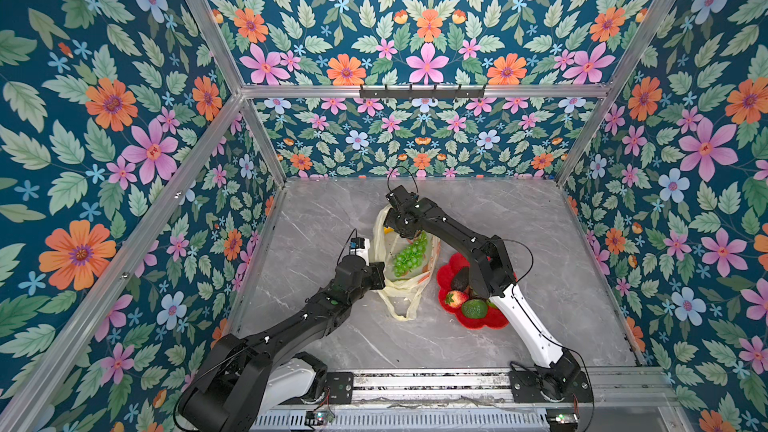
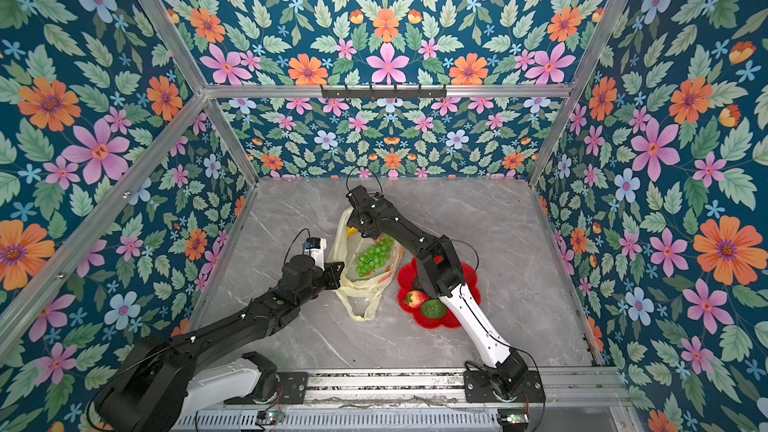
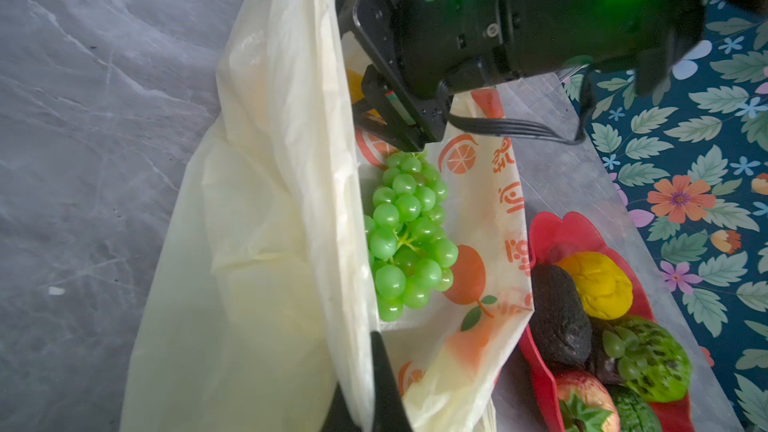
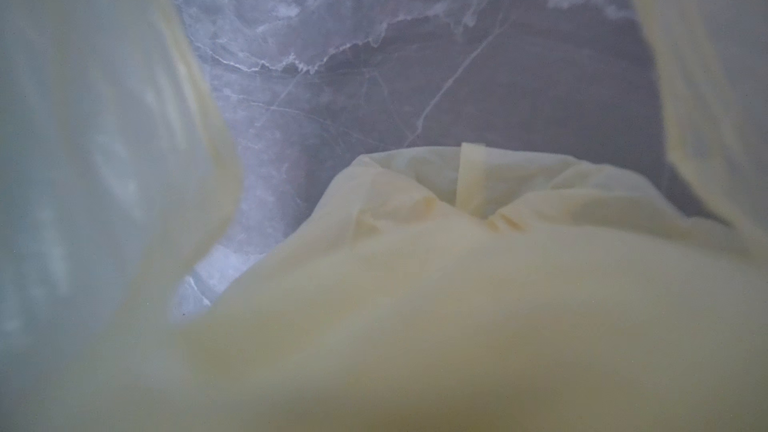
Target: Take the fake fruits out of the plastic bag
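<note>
1. Enclosure: walls papered in a floral print on an aluminium frame. The work surface is a grey marble-pattern tabletop [image 1: 324, 222].
2. A thin, translucent cream-yellow plastic bag with orange fruit-slice prints [image 1: 380, 243] [image 2: 340, 243] [image 3: 270, 243] [image 4: 457, 284] lies open near the table's middle, between the two arms. Its loop handles point toward the near edge.
3. Inside the bag lies a bunch of green plastic grapes [image 1: 409, 257] [image 2: 374, 257] [image 3: 409, 234]. Beyond it is a small yellow fruit [image 1: 387, 229] [image 3: 353, 85], mostly hidden; its kind cannot be determined.
4. The left gripper [image 1: 381, 274] [image 3: 365, 367] is closed, pinching the bag's left edge. That wall stands raised.
5. The right gripper [image 1: 410, 235] [image 3: 388, 128] sits inside the bag's far end, just beside the grape bunch. Its jaw spacing cannot be told; the right wrist view shows only bag film and tabletop.
6. A red flower-shaped plastic plate [image 1: 490, 320] [image 2: 436, 322] [image 3: 557, 230] sits just right of the bag. It holds:
   - a dark avocado [image 1: 460, 278] [image 3: 561, 317]
   - a red strawberry [image 1: 455, 298] [image 2: 415, 298]
   - a dark green fruit [image 1: 473, 308] [image 2: 432, 308]
   - a bumpy bright green fruit [image 3: 652, 359]
   - a yellow lemon [image 3: 594, 280]
</note>
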